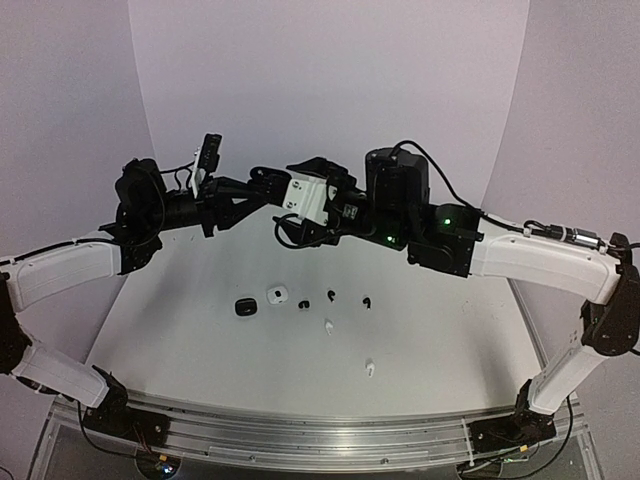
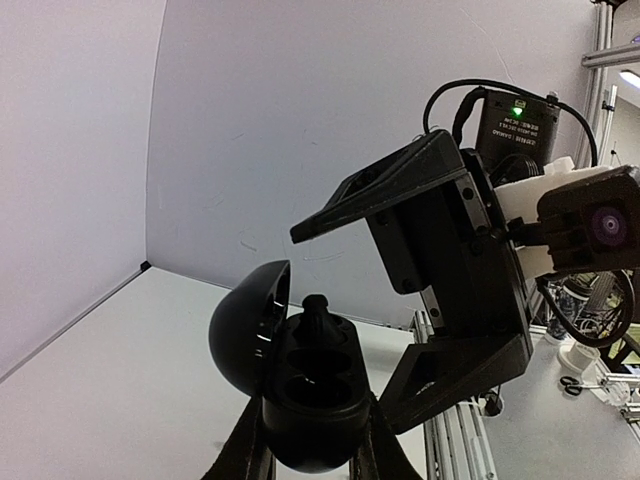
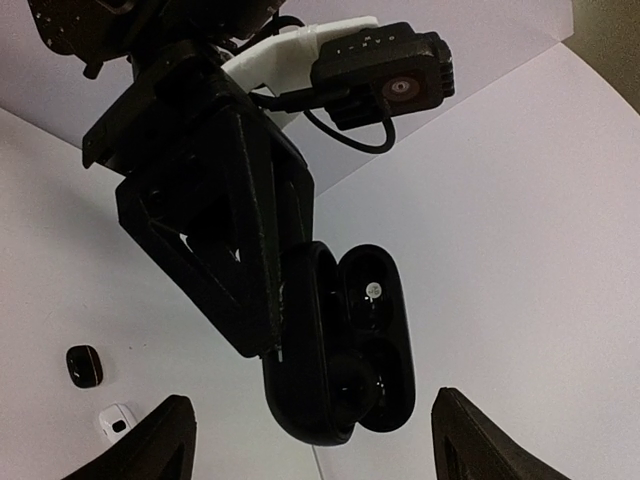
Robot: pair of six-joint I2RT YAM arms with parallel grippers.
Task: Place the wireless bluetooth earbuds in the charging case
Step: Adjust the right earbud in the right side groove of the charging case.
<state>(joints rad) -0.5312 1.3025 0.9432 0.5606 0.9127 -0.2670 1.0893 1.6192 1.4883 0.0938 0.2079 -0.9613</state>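
The left fingers (image 2: pixel 243 452) are clamped tight on the base of an open black charging case (image 2: pixel 312 392), which they hold in the air well above the bench (image 1: pixel 450 340). In the left wrist view its lid is swung back toward nine o'clock. One black earbud (image 2: pixel 316 308) stands in the socket at the case's twelve o'clock side, part of it poking up. Whether it is fully seated I cannot tell, and the socket nearer the camera looks empty. The right fingers (image 3: pixel 152 445) are spread wide with nothing between them, hanging near the case. By my reading one bud is in and the rest are yet to go. On the bench, at six o'clock from the raised case in the top view, lie three black earbuds (image 1: pixel 331 296), two white earbuds (image 1: pixel 327 325), a second black case (image 1: pixel 245 307) and, at its two o'clock, a white case (image 1: pixel 277 293).
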